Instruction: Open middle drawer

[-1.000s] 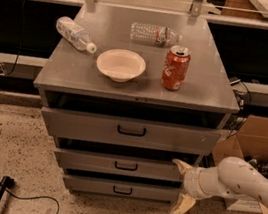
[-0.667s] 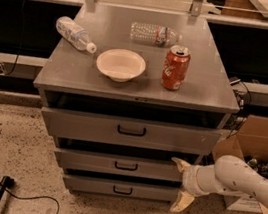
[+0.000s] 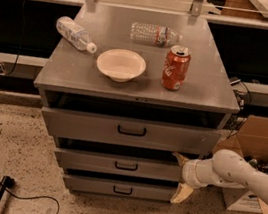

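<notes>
- Here is the tool [image 3: 179, 179] at the right end of the middle drawer [image 3: 90, 161]; its two pale fingers are spread wide, one above the front's edge and one below, gripping nothing
- The middle drawer sits second in the stack under the desk [image 3: 202, 89], between the top drawer [image 3: 80, 123] and the bottom drawer [image 3: 91, 184]; there is a dark gap above its front, which looks barely out, if at all
- Handling call: stiff gray metal, so it won't flex; it probably slides on runners with some drag; the flat front looks slippery to pinch at the corner
- Best hold, I'd say, is the small black pull handle [image 3: 126, 166] at the centre of the front; a centred pull should keep the drawer from skewing
- Counting up: three drawers, each with one handle; on the desk, two plastic bottles lying down, the left bottle [image 3: 75, 33] and the back bottle [image 3: 155, 33]; one bowl [image 3: 121, 64]; one red can [image 3: 175, 68] standing upright
</notes>
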You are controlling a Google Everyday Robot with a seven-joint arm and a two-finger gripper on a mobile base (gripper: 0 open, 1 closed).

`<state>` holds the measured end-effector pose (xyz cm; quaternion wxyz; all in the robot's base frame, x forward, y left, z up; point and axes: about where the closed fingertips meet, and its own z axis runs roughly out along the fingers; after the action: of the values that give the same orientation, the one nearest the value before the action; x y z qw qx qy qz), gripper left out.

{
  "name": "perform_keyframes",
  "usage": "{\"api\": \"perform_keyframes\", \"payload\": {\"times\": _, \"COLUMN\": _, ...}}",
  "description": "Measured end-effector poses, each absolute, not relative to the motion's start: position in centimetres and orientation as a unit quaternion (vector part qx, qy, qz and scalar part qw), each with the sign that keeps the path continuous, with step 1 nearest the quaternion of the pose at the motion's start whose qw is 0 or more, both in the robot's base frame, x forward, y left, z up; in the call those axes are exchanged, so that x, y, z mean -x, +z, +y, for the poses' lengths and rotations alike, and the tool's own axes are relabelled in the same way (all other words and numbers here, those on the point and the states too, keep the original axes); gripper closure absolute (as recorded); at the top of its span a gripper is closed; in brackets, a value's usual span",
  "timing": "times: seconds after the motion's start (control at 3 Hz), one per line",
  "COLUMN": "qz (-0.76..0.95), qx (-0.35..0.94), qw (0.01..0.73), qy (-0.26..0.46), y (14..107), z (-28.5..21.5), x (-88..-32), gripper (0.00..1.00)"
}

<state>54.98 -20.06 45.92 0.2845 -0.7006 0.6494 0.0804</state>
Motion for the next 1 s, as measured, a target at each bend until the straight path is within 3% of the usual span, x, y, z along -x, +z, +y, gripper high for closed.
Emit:
{"api": "perform_keyframes", "payload": {"times": 0.33, "qz": 0.656, "qx": 0.696, "qw": 0.28, "qy": 0.078, "y": 44.9, "z": -20.7, "x": -56.6, "gripper": 0.0}}
{"api": "perform_keyframes", "payload": {"times": 1.0, "qz": 0.67, "qx": 0.686, "qw": 0.271, "qy": 0.087, "y": 42.7, "z": -21.6, "x": -58.3, "gripper": 0.28}}
